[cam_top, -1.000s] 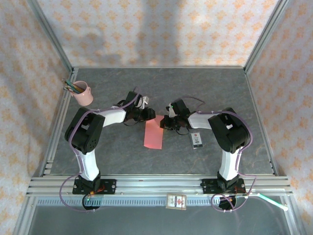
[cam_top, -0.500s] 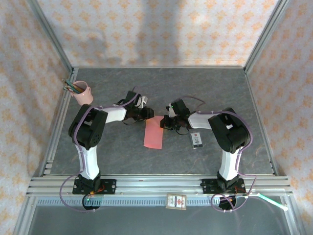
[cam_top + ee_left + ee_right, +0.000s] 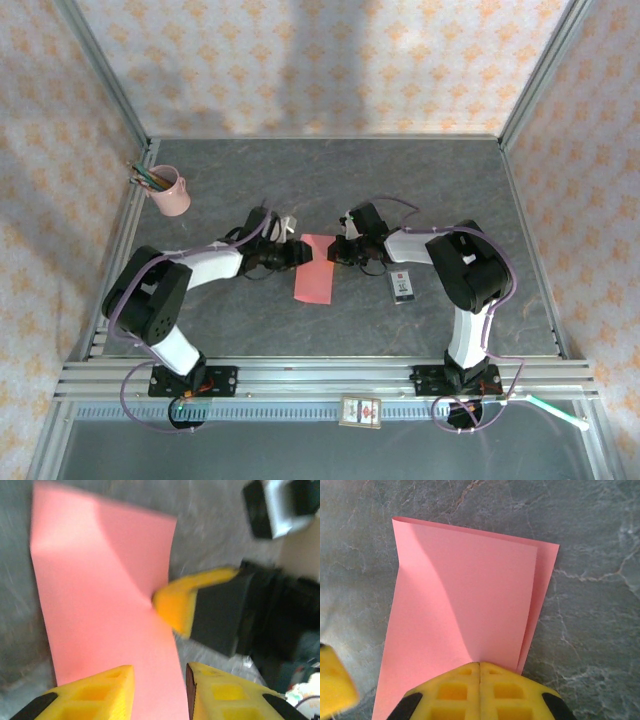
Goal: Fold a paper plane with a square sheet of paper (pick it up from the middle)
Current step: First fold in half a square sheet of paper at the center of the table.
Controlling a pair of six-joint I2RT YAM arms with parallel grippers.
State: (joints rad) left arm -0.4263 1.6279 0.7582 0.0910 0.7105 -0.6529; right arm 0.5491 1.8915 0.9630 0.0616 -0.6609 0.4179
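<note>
Pins folded square sheet of paper (image 3: pixel 465 595) to table (image 3: pixel 450 180) under right gripper (image 3: pixel 480 666), fingers pressed together, likely against sliding; holds left gripper (image 3: pixel 159 675), jaws partly apart, empty, over sheet's facing edge, probably for creasing.

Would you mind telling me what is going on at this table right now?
Two robot arms are working on a thin salmon-pink sheet of paper. It is already folded over once, with its layers slightly offset, and lies on the grey stone-patterned table. The right gripper is shut, with its tips at one edge of the paper; whether it pinches or only presses is unclear. The left gripper hovers partly open over the paper from the other side. There is no plane shape yet.
</note>
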